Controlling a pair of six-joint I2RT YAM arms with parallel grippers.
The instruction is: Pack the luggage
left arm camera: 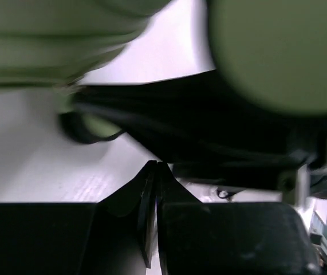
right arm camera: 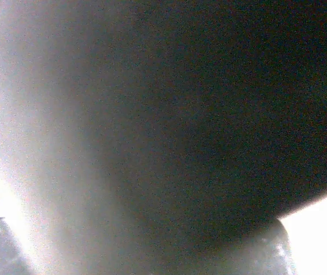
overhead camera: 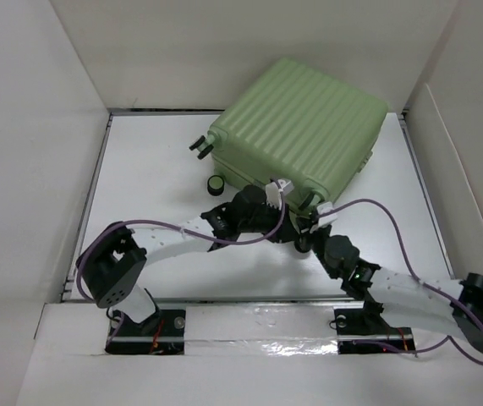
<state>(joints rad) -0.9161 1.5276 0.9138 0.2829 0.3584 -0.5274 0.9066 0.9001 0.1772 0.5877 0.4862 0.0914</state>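
Note:
The luggage (overhead camera: 300, 127), a light-green ribbed suitcase, lies closed on its side at the back of the table. My left gripper (overhead camera: 282, 188) sits at its near edge. In the left wrist view its fingers (left arm camera: 152, 189) are pressed together with nothing visible between them, under the blurred green shell (left arm camera: 278, 51). My right gripper (overhead camera: 317, 218) is just right of it, also against the suitcase's near edge. The right wrist view is only a dark blur, so close that no fingers or object can be made out.
Black-and-green wheels (overhead camera: 216, 183) stick out of the suitcase's left end; one wheel (left arm camera: 89, 123) shows in the left wrist view. White walls (overhead camera: 38, 152) enclose the white tabletop (overhead camera: 148, 169) on three sides. Purple cables (overhead camera: 393, 216) loop over both arms.

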